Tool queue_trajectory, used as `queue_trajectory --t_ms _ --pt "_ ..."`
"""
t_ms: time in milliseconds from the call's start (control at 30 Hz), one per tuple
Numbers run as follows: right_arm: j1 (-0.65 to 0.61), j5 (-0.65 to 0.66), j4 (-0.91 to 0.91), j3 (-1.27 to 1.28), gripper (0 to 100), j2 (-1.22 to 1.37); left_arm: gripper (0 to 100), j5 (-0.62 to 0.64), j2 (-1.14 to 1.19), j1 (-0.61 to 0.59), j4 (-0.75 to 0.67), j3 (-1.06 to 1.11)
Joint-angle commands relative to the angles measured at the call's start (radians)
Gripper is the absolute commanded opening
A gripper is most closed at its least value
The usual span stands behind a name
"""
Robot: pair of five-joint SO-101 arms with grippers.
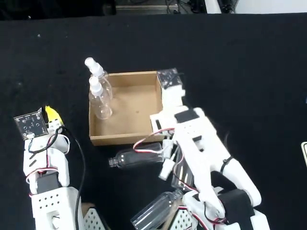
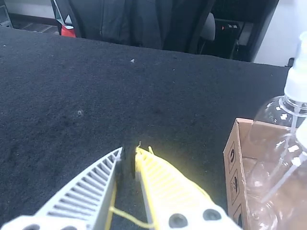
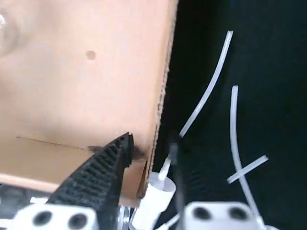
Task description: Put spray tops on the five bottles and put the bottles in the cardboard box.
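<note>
The cardboard box (image 1: pixel 125 125) stands open at mid-table. Two clear bottles with white spray tops (image 1: pixel 100 93) stand upright inside against its left wall. Three uncapped bottles lie on the cloth in front of it, one close to the box (image 1: pixel 136 157), one partly under my right arm and one nearer the arms (image 1: pixel 154 209). My right arm (image 1: pixel 192 139) bends down over the box's near right corner. My right gripper (image 3: pixel 151 143) is open astride the box wall (image 3: pixel 160 96), its black finger (image 3: pixel 103 167) inside. A loose spray top (image 3: pixel 156 194) lies between the jaws, untouched. My left gripper (image 2: pixel 129 153) is shut and empty, left of the box (image 2: pixel 235 158).
Further loose spray tops with long thin tubes (image 3: pixel 235 134) lie on the black cloth just outside the box's right wall. A white spray top (image 1: pixel 167 169) shows beside the right arm. Open cloth stretches behind and to the left of the box.
</note>
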Motion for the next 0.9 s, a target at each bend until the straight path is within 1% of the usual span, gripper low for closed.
queue_trajectory --t_ms 0,100,233,367,433,500,567,667,767,867 --pt "-0.021 0.117 0.164 -0.206 24.3 -0.061 3 0.003 0.002 -0.008 -0.005 0.024" --pt "-0.017 0.245 0.292 -0.294 25.1 -0.061 3 0.003 0.003 -0.008 -0.005 0.024" --pt "-0.021 0.512 0.482 -0.372 25.3 -0.082 3 0.003 0.003 -0.01 -0.005 0.024" --pt "-0.031 0.707 0.617 -0.381 25.3 -0.217 3 0.003 0.003 -0.01 -0.005 0.024" --pt "-0.066 0.784 0.675 -0.357 25.1 -0.302 3 0.003 0.002 -0.01 -0.005 0.024" --pt "-0.135 0.83 0.724 -0.315 25.0 -0.369 3 0.003 0.002 -0.012 -0.005 0.024" --pt "-0.229 0.842 0.746 -0.257 25.0 -0.414 3 0.008 0.0 -0.027 -0.005 0.024" --pt "-0.373 0.842 0.746 -0.177 25.0 -0.426 3 0.011 -0.002 -0.067 -0.006 0.024" --pt "-0.48 0.842 0.74 -0.15 25.0 -0.426 3 0.014 -0.002 -0.094 -0.008 0.024" --pt "-0.566 0.848 0.723 -0.145 25.0 -0.426 3 0.068 -0.002 -0.13 -0.011 0.024"
